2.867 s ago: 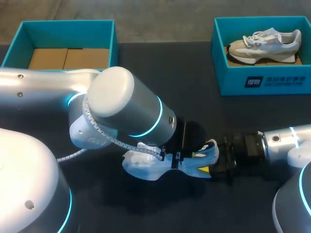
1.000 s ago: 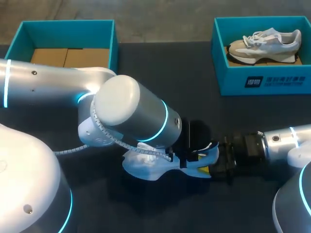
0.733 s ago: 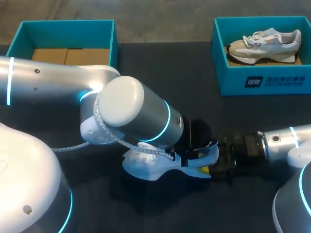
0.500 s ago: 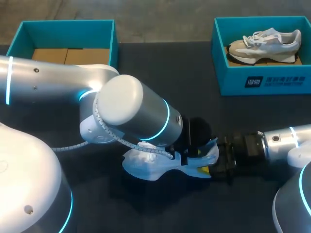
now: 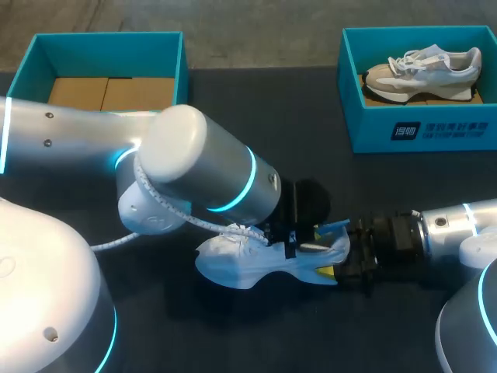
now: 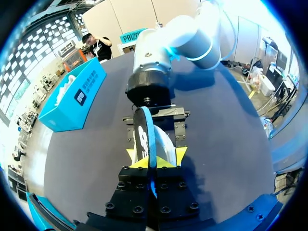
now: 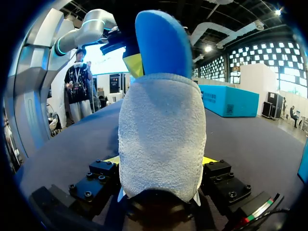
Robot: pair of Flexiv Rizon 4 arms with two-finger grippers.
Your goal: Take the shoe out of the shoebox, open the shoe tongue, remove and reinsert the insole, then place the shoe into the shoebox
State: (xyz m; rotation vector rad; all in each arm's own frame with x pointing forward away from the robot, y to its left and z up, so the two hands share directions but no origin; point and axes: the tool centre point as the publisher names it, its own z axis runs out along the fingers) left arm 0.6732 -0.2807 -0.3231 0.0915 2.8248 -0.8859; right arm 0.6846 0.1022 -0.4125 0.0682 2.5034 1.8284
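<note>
A white shoe (image 5: pixel 241 260) lies on its sole on the dark table, toe toward my left arm. My left gripper (image 5: pixel 299 245) is over the shoe's opening, shut on the blue insole (image 5: pixel 332 226), which sticks up out of the heel. In the left wrist view the insole (image 6: pixel 144 132) stands on edge between the yellow tips of the left gripper (image 6: pixel 155 161). My right gripper (image 5: pixel 345 260) is shut on the shoe's heel. In the right wrist view the grey-white heel (image 7: pixel 161 134) fills the space between that gripper's (image 7: pixel 161 168) fingers, with the insole (image 7: pixel 161 43) rising above it.
A teal shoebox (image 5: pixel 31 70) with a bare cardboard floor stands at the back left. A second teal box (image 5: pixel 419 128) at the back right holds another beige and white shoe (image 5: pixel 423 70). The left arm's large elbow hides part of the table's middle.
The left gripper has shut on the insole and drawn back a little toward the left, and the insole's heel end now stands higher out of the shoe. The right arm has not moved.
</note>
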